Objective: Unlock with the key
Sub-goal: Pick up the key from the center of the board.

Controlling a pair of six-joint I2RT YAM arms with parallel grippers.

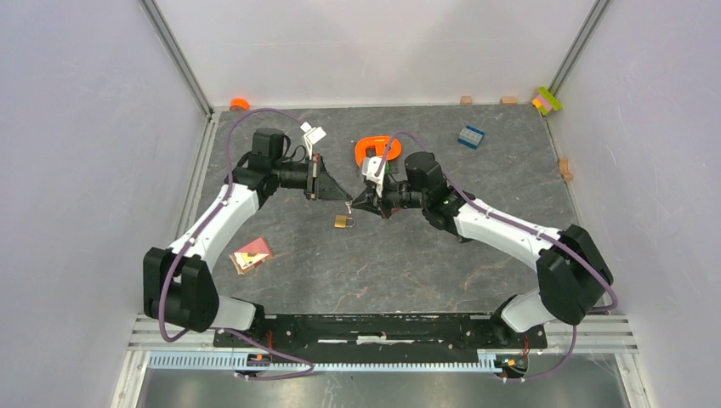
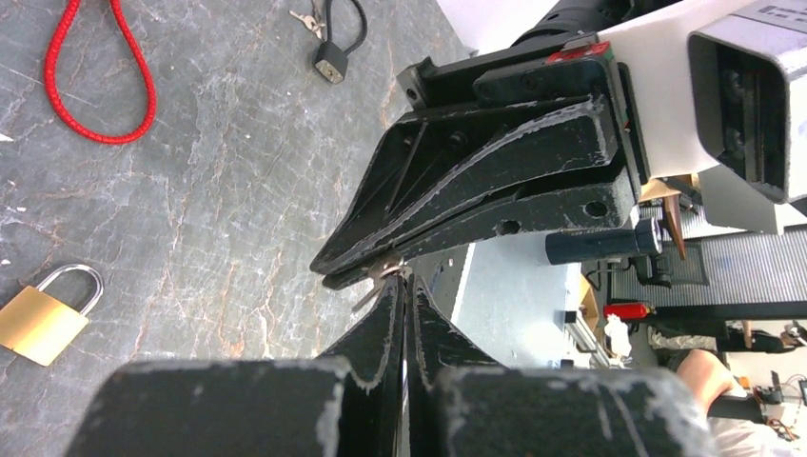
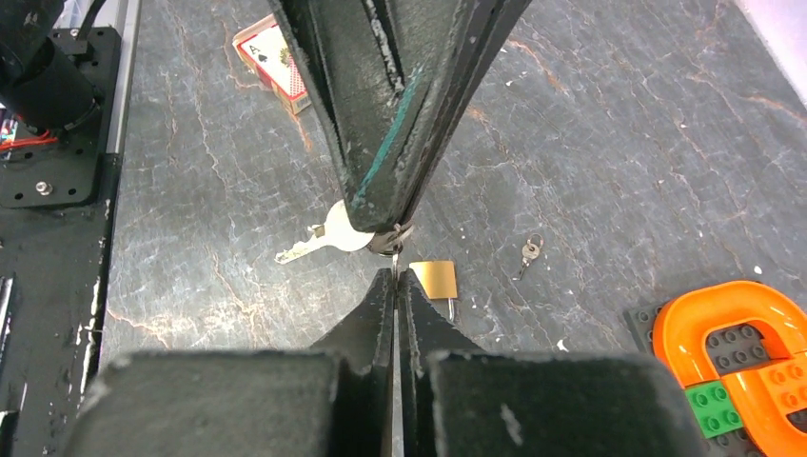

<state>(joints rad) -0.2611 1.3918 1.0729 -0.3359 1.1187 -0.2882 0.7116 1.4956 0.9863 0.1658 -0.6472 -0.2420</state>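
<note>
A silver key (image 3: 319,238) with a ring hangs above the table where my two grippers meet tip to tip. My left gripper (image 1: 344,198) is shut, with its tips on the key's head (image 2: 381,276). My right gripper (image 1: 358,204) is shut, and its tips (image 3: 397,271) pinch the key's ring. The brass padlock (image 1: 343,221) lies on the table just below the two tips. It also shows in the left wrist view (image 2: 43,319) and in the right wrist view (image 3: 438,279), partly hidden behind my right fingers.
A second small key (image 3: 530,249) lies near the padlock. A black padlock with keys (image 2: 330,57) and a red cable loop (image 2: 95,76) lie further off. An orange brick piece (image 1: 371,151), a blue brick (image 1: 470,135) and a card box (image 1: 252,253) are on the table.
</note>
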